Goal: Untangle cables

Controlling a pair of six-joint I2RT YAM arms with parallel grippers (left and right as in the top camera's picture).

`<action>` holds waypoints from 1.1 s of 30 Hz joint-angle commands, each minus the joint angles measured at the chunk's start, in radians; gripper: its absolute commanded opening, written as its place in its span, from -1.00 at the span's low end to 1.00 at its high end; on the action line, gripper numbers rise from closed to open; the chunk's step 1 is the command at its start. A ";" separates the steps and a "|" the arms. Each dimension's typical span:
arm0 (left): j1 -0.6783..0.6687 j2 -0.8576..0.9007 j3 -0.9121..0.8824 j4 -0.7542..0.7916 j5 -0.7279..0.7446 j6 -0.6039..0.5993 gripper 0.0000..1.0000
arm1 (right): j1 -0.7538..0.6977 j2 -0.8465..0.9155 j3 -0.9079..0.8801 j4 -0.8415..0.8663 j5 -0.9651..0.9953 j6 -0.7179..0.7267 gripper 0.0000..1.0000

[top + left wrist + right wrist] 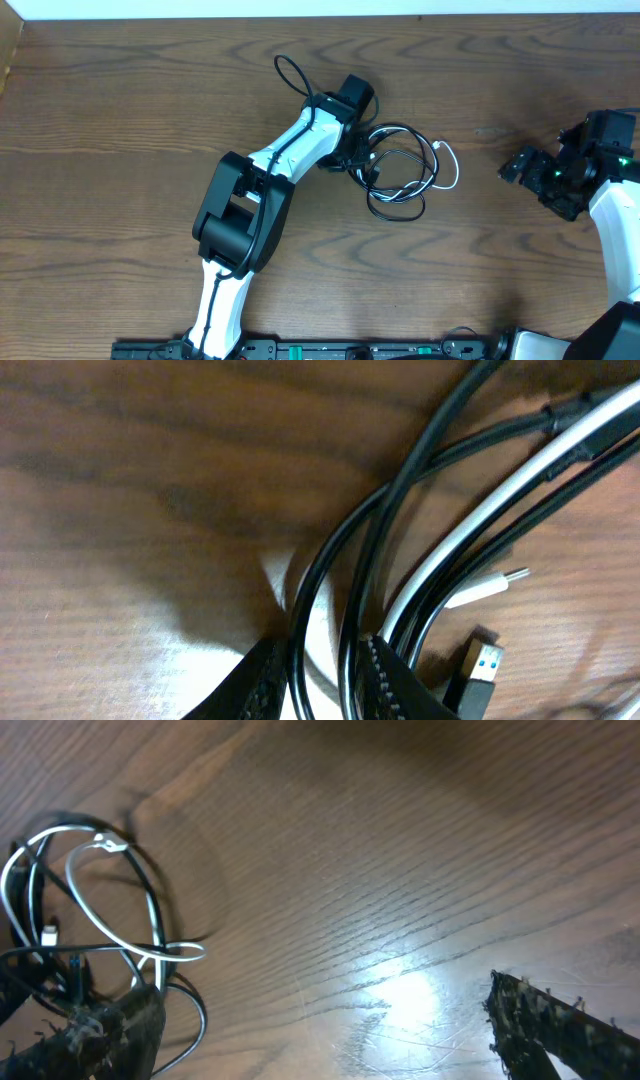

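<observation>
**Left gripper straddling the tangle, right gripper hanging wide open off to the side**

At the left, the left arm is angling up from the near edge of the wooden table toward the middle. Its own thicker black wire is looping out beside the wrist. The left gripper is sitting on the left edge of the cables, a loose heap of black and white loops lying flat mid-table.

In the left wrist view its jaws are standing narrowly parted. Two black strands are running up between the fingers, each lying close against a ribbed pad. Bare wood is showing between the strands, so the pads are not squeezing them together. Just right of the fingers, a white cord is crossing diagonally among further black strands. A small white plug with a metal tip is lying on the wood, and a black USB plug with a blue insert is lying just below it.

Further right, a white loop is forming the heap's right edge. The right gripper is hanging empty near the table's right edge, well apart from the heap. The right wrist view is showing its jaws spread wide, with only bare wood between them and the cables far off at the left.
</observation>
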 commanded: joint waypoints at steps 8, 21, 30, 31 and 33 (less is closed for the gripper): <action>0.000 0.051 0.001 0.002 -0.065 0.023 -0.85 | 0.069 -0.011 0.018 0.003 -0.070 -0.050 0.99; -0.044 -0.494 0.040 0.003 -0.058 0.066 -0.85 | 0.208 -0.011 0.018 0.243 -0.649 -0.180 0.90; -0.069 -0.637 0.040 0.044 -0.058 0.065 -0.85 | 0.269 -0.011 0.018 0.442 -0.726 0.019 0.72; -0.069 -0.640 0.040 0.055 -0.058 0.065 -0.85 | 0.274 -0.011 0.018 0.454 -0.726 0.037 0.70; -0.069 -0.644 0.040 0.074 -0.058 0.064 -0.85 | 0.288 -0.011 0.018 0.471 -0.726 0.053 0.69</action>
